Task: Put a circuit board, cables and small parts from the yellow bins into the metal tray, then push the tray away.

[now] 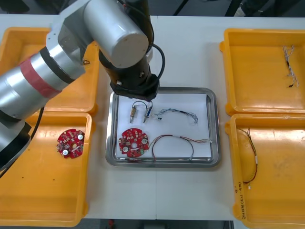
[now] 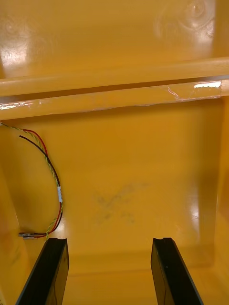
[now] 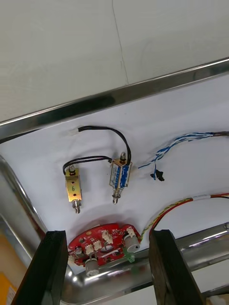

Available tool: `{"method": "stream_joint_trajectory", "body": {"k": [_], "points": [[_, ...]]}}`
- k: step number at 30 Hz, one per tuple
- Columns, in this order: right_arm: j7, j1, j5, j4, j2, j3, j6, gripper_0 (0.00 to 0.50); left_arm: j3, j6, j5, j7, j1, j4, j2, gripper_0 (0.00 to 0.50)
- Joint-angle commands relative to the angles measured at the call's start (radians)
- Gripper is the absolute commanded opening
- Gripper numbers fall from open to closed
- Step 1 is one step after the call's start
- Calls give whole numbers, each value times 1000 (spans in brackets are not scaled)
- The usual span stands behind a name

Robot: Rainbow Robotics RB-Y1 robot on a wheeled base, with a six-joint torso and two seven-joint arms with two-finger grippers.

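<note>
Four bins on the worktop, tray between them, seemingly fully loaded. Over the tray's far left corner, the left gripper, fingers apart, holding nothing; over the near right bin, the right gripper, fingers likewise apart and empty. Within the tray: board near left, red-yellow cable beside it, blue-white cable beyond that, two small parts just ahead of the left fingers. Likely next, the push: lift clear of the parts, set fingers against the near rim, press slowly and squarely away.
</note>
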State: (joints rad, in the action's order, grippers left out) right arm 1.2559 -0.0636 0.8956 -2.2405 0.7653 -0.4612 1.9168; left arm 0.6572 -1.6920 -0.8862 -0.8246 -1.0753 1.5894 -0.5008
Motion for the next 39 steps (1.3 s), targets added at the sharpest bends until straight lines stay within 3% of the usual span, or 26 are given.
{"method": "stream_joint_trajectory", "body": {"k": [1,18,39], "points": [[-27,15,5,-25,-7,1,3,500,-88,-57,-23,61,-22,58,-61,500],[-27,15,5,-25,-7,1,3,500,-268,-228,-100,53,-12,121,-223,500],[-27,15,5,-25,-7,1,3,500,-501,-228,-138,36,279,340,-415,500]]}}
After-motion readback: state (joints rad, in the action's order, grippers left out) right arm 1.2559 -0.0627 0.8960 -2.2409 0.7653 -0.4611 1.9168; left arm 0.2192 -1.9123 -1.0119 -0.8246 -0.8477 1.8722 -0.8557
